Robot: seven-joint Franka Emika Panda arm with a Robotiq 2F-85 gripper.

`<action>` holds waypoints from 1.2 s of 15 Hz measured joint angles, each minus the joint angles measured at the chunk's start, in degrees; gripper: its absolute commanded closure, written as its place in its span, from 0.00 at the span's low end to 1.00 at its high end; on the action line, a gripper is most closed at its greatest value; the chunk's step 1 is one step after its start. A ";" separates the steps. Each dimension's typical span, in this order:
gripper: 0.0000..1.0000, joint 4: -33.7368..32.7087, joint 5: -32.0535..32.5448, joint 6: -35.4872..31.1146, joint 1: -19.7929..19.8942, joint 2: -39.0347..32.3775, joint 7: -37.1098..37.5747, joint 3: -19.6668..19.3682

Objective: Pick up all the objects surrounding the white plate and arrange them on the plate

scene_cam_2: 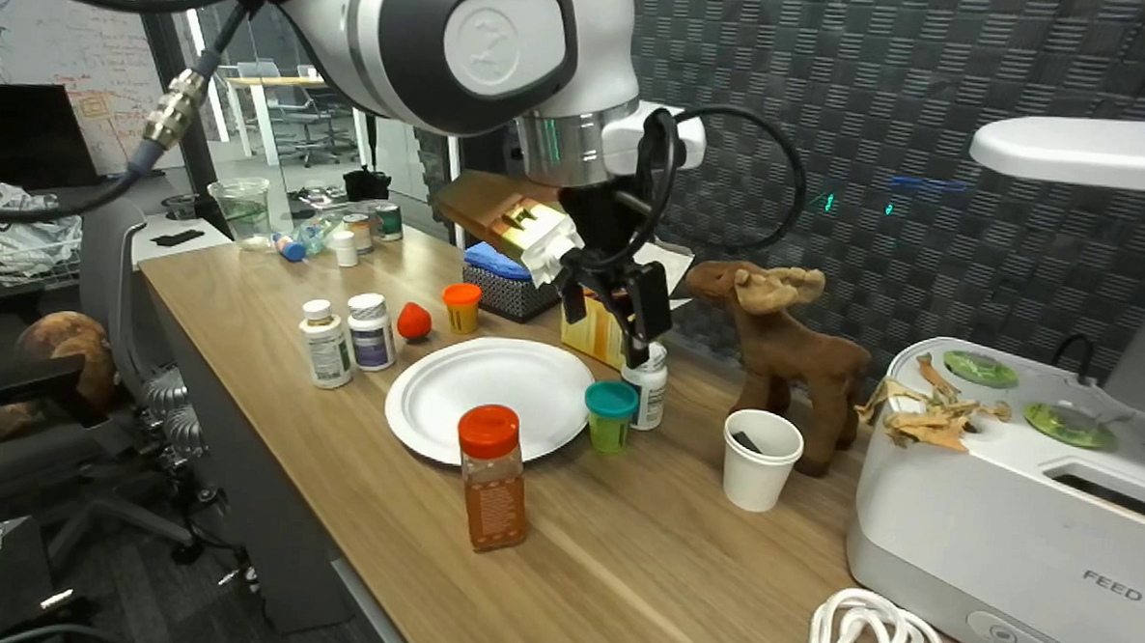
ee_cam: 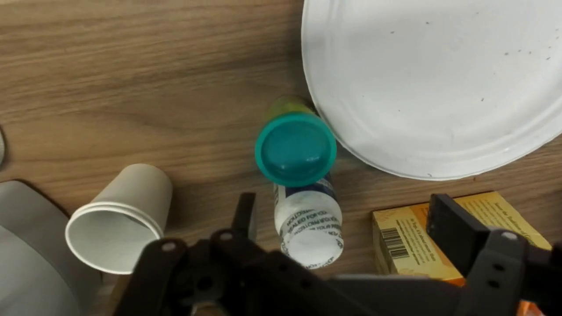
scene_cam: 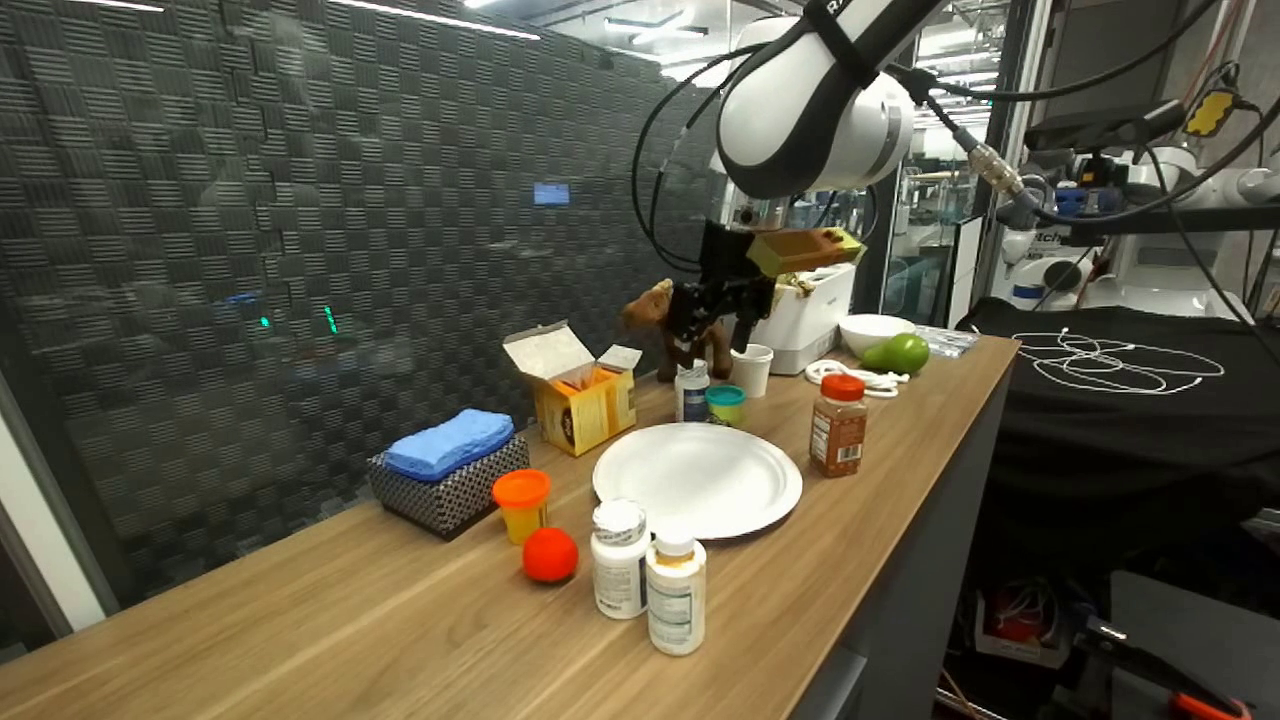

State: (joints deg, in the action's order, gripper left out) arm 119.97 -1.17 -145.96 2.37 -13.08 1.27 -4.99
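The white plate [scene_cam: 697, 480] lies on the wooden counter and shows in all views with nothing on it. Around it stand a teal-lidded tub [scene_cam_2: 611, 418], a white bottle [ee_cam: 309, 224] behind it, a red-lidded spice jar [scene_cam_2: 493, 477], an open yellow box [scene_cam: 588, 410], an orange-lidded tub [scene_cam: 522, 505], a red ball [scene_cam: 550, 555] and two white bottles [scene_cam: 620, 560] [scene_cam: 677, 597]. My gripper [ee_cam: 344, 213] is open and empty above the counter. In the wrist view the white bottle shows between its fingers, nearer the left finger. The right finger overlaps the yellow box in view.
A white paper cup [scene_cam_2: 763, 460], a brown moose toy [scene_cam_2: 793, 360] and a white appliance [scene_cam_2: 989, 514] stand beyond the teal tub. A black box with a blue cloth [scene_cam: 450, 445] is along the wall. A white cord [scene_cam_2: 873, 634] lies by the appliance.
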 measured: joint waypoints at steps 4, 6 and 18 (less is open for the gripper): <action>0.00 -2.07 0.00 -0.81 0.28 -2.62 0.00 -0.01; 0.00 -3.54 0.00 -0.82 0.42 -3.77 0.01 -0.01; 0.74 -10.07 0.05 -0.62 0.79 -10.44 0.08 -0.32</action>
State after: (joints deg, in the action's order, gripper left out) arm 109.91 -1.12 -146.59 3.15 -23.52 1.35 -5.31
